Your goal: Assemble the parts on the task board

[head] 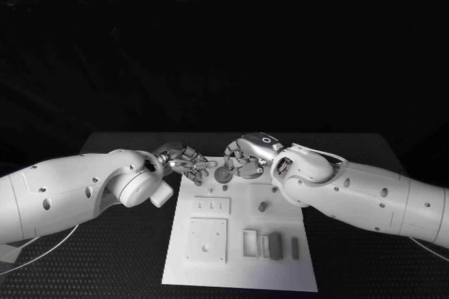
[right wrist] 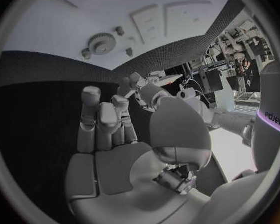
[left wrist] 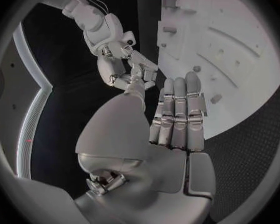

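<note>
The white task board (head: 239, 273) lies in the middle of the table. A grey gear (head: 224, 174) lies flat at its far end, and it appears again in the right wrist view (right wrist: 102, 43) with small pegs (right wrist: 119, 30) around it. My left hand (head: 187, 163) hovers just left of the gear and my right hand (head: 245, 157) just right of it. Both face each other with nothing in them. The left hand's fingers (left wrist: 177, 109) are bent and side by side above the board (left wrist: 239, 50). The right hand's fingers (right wrist: 102, 119) are likewise bent, palm bare.
Nearer me on the board are a short upright peg (head: 263, 207), a small slotted plate (head: 211, 205), a larger square plate (head: 207, 240) and four narrow pieces (head: 275, 246) in a row. Black table (head: 112, 260) borders the board on both sides.
</note>
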Tool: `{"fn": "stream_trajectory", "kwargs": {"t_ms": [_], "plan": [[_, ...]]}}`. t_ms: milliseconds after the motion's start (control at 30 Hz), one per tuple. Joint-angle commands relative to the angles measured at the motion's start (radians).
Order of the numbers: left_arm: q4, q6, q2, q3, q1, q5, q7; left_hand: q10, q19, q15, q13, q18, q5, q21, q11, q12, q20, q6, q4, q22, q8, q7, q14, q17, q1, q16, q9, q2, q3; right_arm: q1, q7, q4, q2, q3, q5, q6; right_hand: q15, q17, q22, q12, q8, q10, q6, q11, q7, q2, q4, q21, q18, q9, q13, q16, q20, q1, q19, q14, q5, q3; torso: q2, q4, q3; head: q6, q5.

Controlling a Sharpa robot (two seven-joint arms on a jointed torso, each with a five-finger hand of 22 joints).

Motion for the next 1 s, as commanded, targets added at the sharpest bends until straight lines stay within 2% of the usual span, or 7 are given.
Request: {"fn": "stream_trajectory", "kwargs": {"t_ms": [33, 533, 667, 867, 933, 1000], "plan": [[0.01, -0.018, 0.002, 0.001, -0.001, 0.036, -0.009, -0.007, -0.007, -0.002, 0.003, 0.007, -0.001, 0.006, -0.001, 0.005, -0.003, -0.001, -0.001, 0.002, -0.003, 0.005, -0.007, 0.002, -0.009, 0.006, -0.001, -0.001, -0.008, 0.0, -0.018, 0.002, 0.012, 0.001, -0.015, 0.024, -0.008, 0.001, 0.022, 0.005, -0.002, -0.004, 0.016, -0.005, 0.007, -0.004, 0.008, 0.004, 0.029, 0.002, 0.0, 0.005, -0.004, -0.006, 0.004, 0.002, 0.001, 0.0, 0.003, -0.0004, 0.0006, 0.001, 0.001], [0.024, -0.023, 0.006, 0.001, -0.001, 0.067, -0.009, -0.011, -0.009, -0.003, 0.012, 0.008, -0.001, 0.008, -0.002, 0.008, -0.003, 0.001, -0.001, 0.008, -0.004, 0.004, -0.009, 0.006, -0.008, 0.008, -0.002, 0.001, -0.008, 0.0, -0.023, 0.006, 0.033, 0.001, -0.01, 0.022, -0.012, 0.003, 0.02, -0.016, -0.005, -0.011, 0.021, -0.009, 0.003, -0.005, 0.016, 0.004, 0.029, 0.004, -0.028, 0.001, -0.006, -0.008, -0.001, -0.004, 0.001, 0.003, 0.003, 0.0001, 0.0011, -0.002, 0.0], [0.026, -0.027, 0.003, 0.001, -0.001, 0.067, -0.007, -0.011, -0.009, -0.003, 0.014, 0.008, -0.001, 0.008, -0.002, 0.009, -0.003, 0.001, -0.001, 0.009, -0.004, 0.004, -0.009, 0.006, -0.007, 0.008, -0.002, 0.002, -0.007, 0.0, -0.02, 0.003, 0.035, 0.001, -0.001, 0.021, -0.008, 0.0, 0.019, -0.124, -0.017, -0.013, 0.013, -0.007, 0.005, -0.006, 0.017, -0.001, 0.029, 0.004, -0.137, -0.012, -0.003, -0.009, -0.011, -0.01, 0.001, 0.007, 0.003, -0.0006, 0.001, -0.003, -0.001], [0.026, -0.025, 0.002, 0.001, -0.001, 0.07, -0.005, -0.011, -0.008, -0.004, 0.024, 0.008, -0.001, 0.01, -0.003, 0.014, -0.004, 0.013, -0.001, 0.015, 0.0, 0.0, -0.007, 0.01, -0.005, 0.012, -0.001, 0.004, -0.008, -0.002, -0.014, -0.004, 0.041, 0.001, 0.009, 0.03, 0.008, -0.005, 0.018, -0.357, -0.039, -0.014, -0.011, 0.01, 0.021, -0.004, 0.013, -0.003, 0.029, -0.005, -0.359, -0.024, -0.002, -0.01, -0.013, -0.004, 0.002, 0.013, 0.003, 0.0001, 0.0017, -0.005, 0.0], [0.026, -0.024, 0.003, 0.001, -0.001, 0.077, -0.004, -0.01, -0.008, -0.005, 0.026, 0.008, -0.001, 0.011, -0.004, 0.015, -0.004, 0.015, -0.001, 0.017, 0.001, -0.001, -0.006, 0.011, -0.004, 0.014, -0.001, 0.006, -0.007, -0.002, -0.011, -0.005, 0.042, 0.001, 0.013, 0.029, 0.02, -0.006, 0.019, -0.449, -0.048, 0.009, -0.023, 0.021, 0.03, -0.004, 0.009, -0.003, 0.029, -0.01, -0.444, -0.026, -0.003, -0.01, -0.013, -0.002, 0.001, 0.016, 0.003, 0.0001, 0.0019, -0.005, 0.0], [0.026, -0.021, 0.004, 0.001, -0.001, 0.08, -0.005, -0.01, -0.008, -0.005, 0.029, 0.009, -0.001, 0.011, -0.005, 0.017, -0.005, 0.017, -0.002, 0.018, 0.001, -0.002, -0.005, 0.012, -0.001, 0.015, -0.001, 0.009, -0.006, -0.002, -0.009, -0.005, 0.043, 0.001, 0.014, 0.028, 0.021, -0.007, 0.018, -0.493, -0.053, 0.024, -0.029, 0.024, 0.035, -0.005, 0.005, -0.004, 0.029, -0.014, -0.485, -0.028, -0.002, -0.01, -0.014, -0.001, 0.001, 0.015, 0.003, 0.0003, 0.0014, -0.005, 0.0]]}}
